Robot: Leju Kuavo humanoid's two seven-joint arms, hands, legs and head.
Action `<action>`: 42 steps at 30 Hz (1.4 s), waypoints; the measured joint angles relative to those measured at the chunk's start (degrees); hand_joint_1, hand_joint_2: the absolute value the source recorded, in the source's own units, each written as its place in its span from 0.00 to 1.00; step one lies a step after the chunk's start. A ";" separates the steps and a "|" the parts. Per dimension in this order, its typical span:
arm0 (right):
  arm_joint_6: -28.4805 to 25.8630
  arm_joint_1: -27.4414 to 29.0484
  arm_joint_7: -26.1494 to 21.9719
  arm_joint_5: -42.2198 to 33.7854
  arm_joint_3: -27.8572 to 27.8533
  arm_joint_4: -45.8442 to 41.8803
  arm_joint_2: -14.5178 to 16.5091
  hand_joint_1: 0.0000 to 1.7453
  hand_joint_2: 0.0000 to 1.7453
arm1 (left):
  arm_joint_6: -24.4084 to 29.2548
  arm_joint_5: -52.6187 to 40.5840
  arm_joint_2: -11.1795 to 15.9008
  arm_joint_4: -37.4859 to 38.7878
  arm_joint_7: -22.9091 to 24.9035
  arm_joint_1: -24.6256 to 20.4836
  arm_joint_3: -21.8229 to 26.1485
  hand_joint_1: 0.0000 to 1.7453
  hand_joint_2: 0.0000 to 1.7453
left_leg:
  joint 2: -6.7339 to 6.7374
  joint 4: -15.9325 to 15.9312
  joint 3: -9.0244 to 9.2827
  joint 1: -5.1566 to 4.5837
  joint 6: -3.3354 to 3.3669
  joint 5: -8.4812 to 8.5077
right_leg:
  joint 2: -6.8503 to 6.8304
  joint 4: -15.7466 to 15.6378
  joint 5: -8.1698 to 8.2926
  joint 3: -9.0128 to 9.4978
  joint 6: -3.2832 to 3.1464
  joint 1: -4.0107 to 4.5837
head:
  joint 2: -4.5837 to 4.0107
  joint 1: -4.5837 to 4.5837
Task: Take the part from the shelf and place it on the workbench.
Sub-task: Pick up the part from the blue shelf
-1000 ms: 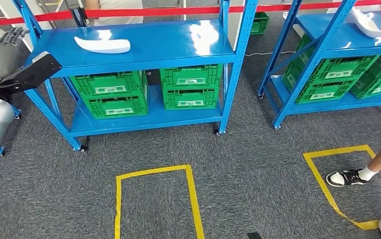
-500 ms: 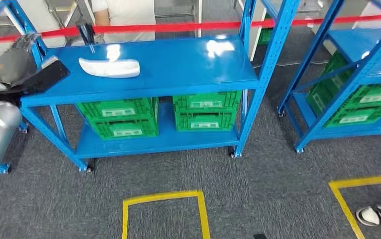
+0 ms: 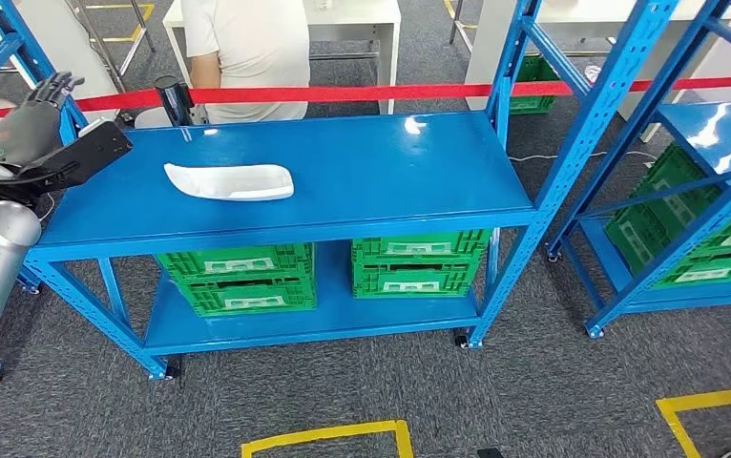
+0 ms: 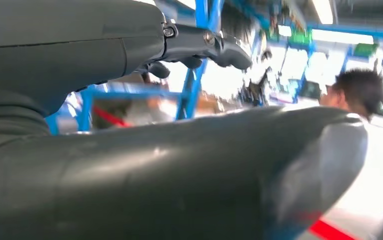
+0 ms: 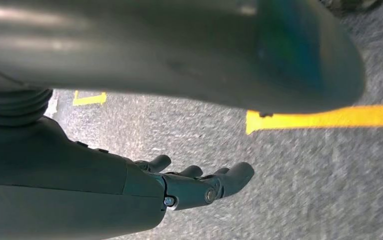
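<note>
The part (image 3: 229, 181), a long white curved shell, lies on the left half of the blue shelf's top board (image 3: 390, 172) in the head view. My left hand (image 3: 32, 110) is raised at the shelf's left end, to the left of the part and apart from it, fingers spread and holding nothing. Seen from the left wrist, its thick thumb (image 4: 179, 165) and dark fingers (image 4: 214, 47) hold nothing. My right hand (image 5: 194, 185) hangs over grey carpet with loosely spread fingers and nothing in it.
Green crates (image 3: 238, 277) fill the shelf's lower board. Behind the shelf runs red barrier tape (image 3: 390, 93), with a black post (image 3: 173, 100) and a person in a white shirt (image 3: 247, 48). A second blue shelf (image 3: 715, 124) stands at the right. Yellow tape (image 3: 323, 439) marks the floor.
The whole picture has shifted: the camera has moved nearer the shelf and looks higher, so the shelf and part sit lower and larger. My left hand keeps its raised pose.
</note>
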 joint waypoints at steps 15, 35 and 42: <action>0.81 -0.05 -0.03 0.57 -1.09 0.00 -0.35 0.00 0.25 | -13.48 14.88 -0.55 -3.12 -6.74 4.59 -0.96 0.00 0.00 | -0.74 -0.59 3.09 -1.17 0.18 -3.26 | 0.69 -16.39 9.69 -1.07 -2.54 1.70 | 0.00 0.08; 0.81 -0.20 0.16 0.96 -2.38 0.00 -0.35 0.00 1.00 | -15.82 25.69 -1.11 -7.66 -7.93 8.18 -7.55 0.00 0.00 | -0.75 -0.94 3.32 -1.30 -0.06 -3.48 | 0.65 -16.38 9.31 -1.00 -2.91 1.60 | 0.00 0.09; 0.81 -0.21 0.50 0.96 -2.85 0.00 -0.35 0.00 1.00 | -15.82 26.60 -1.78 -8.09 -7.42 8.19 -9.46 0.00 0.00 | -0.76 -0.93 3.32 -1.36 -0.05 -3.48 | 0.65 -16.38 9.30 -0.98 -2.87 1.52 | 0.00 0.09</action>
